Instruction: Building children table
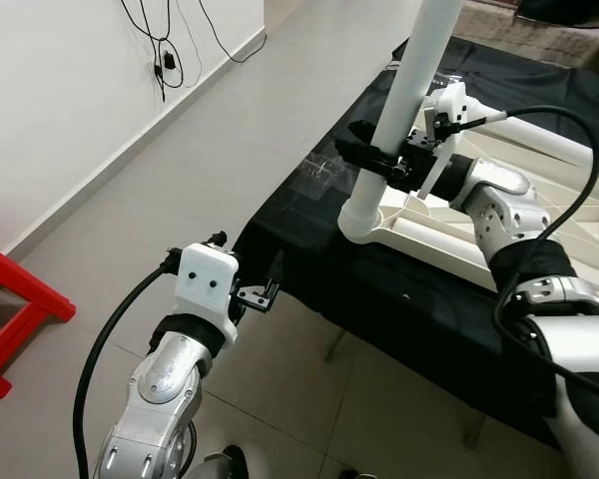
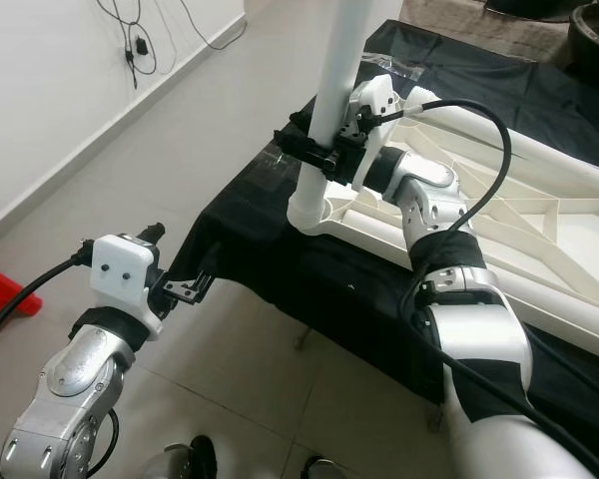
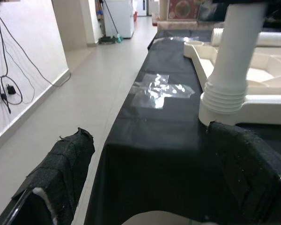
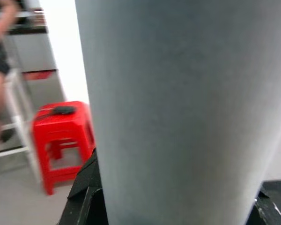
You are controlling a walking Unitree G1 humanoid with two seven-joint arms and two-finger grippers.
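- The tabletop lies upside down on a surface draped in black cloth, its ribbed underside up, so the corner sockets face upward for the legs.
- A white leg stands upright in the near corner socket, leaning slightly; its threaded base sits at the socket mouth, which suggests it is being screwed in or held steady there.
- The right gripper is clamped around the leg partway up, well above the socket, one finger on each side. Holding it there likely keeps the thread in line with the socket.
- The left gripper hovers beside the cloth's near edge, below and apart from the leg, fingers spread wide and empty. It looks placed to come in and help.
- A clear plastic wrapper lies flat on the cloth near the socket.
- A red stool stands on the floor, well apart from the work.
- Cables hang down the wall.
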